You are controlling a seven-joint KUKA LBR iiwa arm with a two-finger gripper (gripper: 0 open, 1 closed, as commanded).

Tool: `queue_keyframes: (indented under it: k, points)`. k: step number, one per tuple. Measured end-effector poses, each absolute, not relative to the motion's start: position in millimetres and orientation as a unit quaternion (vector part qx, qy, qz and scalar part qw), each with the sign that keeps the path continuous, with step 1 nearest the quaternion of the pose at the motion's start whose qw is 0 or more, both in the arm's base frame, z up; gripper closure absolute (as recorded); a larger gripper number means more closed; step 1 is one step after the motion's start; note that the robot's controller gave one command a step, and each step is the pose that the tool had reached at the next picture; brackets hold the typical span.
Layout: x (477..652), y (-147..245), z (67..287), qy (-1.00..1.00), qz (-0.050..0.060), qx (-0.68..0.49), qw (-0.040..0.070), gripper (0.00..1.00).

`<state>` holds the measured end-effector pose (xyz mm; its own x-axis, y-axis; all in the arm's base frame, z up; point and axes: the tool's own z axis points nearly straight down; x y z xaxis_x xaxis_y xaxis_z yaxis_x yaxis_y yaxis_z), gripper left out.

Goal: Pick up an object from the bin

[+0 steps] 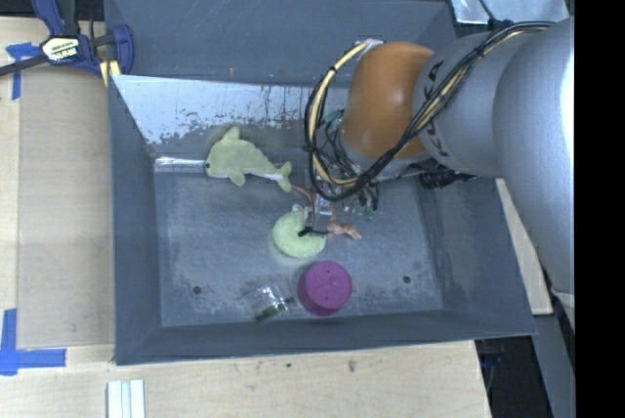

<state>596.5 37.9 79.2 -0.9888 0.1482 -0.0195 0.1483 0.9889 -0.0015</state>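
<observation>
The grey metal bin [137, 211] holds the gripper [317, 223] at the right edge of a pale-green round pad [291, 238] mid-floor (jaws: cannot tell). The pad looks light, soft and squashy, best pinched across its rim. A purple round plastic cap [324, 287] lies just beside it.

Silver arm [508, 113], orange wrist cover [386, 99], looped black-yellow cables [314, 125]

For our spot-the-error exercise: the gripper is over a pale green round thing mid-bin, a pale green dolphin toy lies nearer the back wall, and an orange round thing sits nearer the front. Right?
One slip: the front round thing is purple, not orange, as the camera view shows. The gripper is over the pale green round thing, and the dolphin toy lies nearer the back wall.
</observation>
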Motion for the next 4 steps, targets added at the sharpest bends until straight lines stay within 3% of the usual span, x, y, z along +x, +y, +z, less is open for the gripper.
queue_keyframes:
  k: [4]
  points:
    - [594.9, 39, 93, 0.997, 0.0, 0.074, 0.005, 1.0]
